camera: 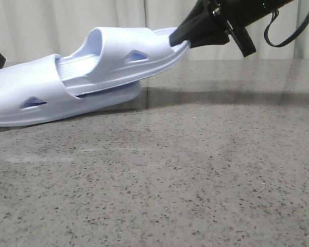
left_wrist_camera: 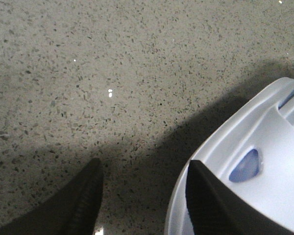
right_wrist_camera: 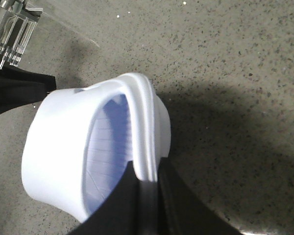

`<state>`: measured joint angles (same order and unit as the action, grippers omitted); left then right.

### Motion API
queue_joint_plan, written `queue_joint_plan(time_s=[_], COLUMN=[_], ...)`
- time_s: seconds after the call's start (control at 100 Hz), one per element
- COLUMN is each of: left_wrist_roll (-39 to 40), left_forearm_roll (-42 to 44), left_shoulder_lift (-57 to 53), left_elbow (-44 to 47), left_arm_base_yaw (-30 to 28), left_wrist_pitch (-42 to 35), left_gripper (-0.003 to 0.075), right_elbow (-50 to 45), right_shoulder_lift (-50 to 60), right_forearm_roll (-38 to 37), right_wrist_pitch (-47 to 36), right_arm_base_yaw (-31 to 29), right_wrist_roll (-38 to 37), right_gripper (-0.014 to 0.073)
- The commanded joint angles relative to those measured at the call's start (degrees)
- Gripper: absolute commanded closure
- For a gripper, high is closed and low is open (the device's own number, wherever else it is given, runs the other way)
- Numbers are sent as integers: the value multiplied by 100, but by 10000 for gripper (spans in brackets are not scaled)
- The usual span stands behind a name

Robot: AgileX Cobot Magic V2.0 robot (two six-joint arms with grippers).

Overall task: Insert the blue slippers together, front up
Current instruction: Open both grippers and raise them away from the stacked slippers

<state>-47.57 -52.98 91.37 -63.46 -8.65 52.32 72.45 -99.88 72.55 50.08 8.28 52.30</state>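
While one of the blue slippers (camera: 129, 59) is held tilted by its toe rim, its heel end is tucked under the strap of the second slipper (camera: 31, 95), which lies flat on the speckled grey table (camera: 195, 170) at the left of the front view. The right pincer (camera: 177, 38) is closed on the raised slipper's toe edge; in the right wrist view the thin rim is seen pinched between the two dark fingers (right_wrist_camera: 120, 196), with the ribbed footbed facing the camera. The left pincer (left_wrist_camera: 144, 196) is spread wide with nothing between its fingers, and one finger is seen against or just over the outer wall of the lower slipper (left_wrist_camera: 255, 186), beside its triangular cutout; whether contact is made cannot be told.

Several risks can be judged from here. Because only a narrow strip of soft foam is gripped, the raised slipper could be twisted or slipped out of the hold if it is pushed further. Because the lower slipper is not clamped, it could be shoved along the smooth table rather than receiving the other, so the pair would be left only partly nested. The strap of the lower slipper could also be buckled if the push is angled too steeply.
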Motion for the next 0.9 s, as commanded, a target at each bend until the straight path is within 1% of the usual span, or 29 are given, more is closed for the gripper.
queue_joint_plan(time_s=[0.0, 0.09, 0.28, 0.42, 0.54, 0.59, 0.69, 0.89], left_wrist_roll=[-79, -186, -218, -218, -218, -218, -218, -218], left_forearm_roll=[-340, -340, -383, -383, -383, -370, -301, -262], left_shoulder_lift=[-193, -193, -193, -205, -227, -253, -262, -280], left_elbow=[-166, -166, -175, -342, -631, -752, -993, -1239], left_arm_base_yaw=[27, 27, 27, 27, 27, 27, 27, 27], left_wrist_pitch=[-69, -129, -223, -226, -204, -180, -72, 40], left_gripper=[370, 370, 370, 370, 370, 370, 370, 370], right_elbow=[179, 179, 179, 179, 187, 187, 214, 556], right_shoulder_lift=[170, 143, 121, 121, 121, 121, 121, 121], right_forearm_roll=[246, 246, 327, 391, 515, 600, 719, 734], right_wrist_pitch=[152, 155, 88, -99, -199, -199, -130, 338], right_arm_base_yaw=[2, 27, 27, 27, 14, 0, -113, -509], right_wrist_roll=[88, 88, 88, 88, 88, 88, 98, 98], right_gripper=[681, 666, 578, 494, 400, 380, 377, 377])
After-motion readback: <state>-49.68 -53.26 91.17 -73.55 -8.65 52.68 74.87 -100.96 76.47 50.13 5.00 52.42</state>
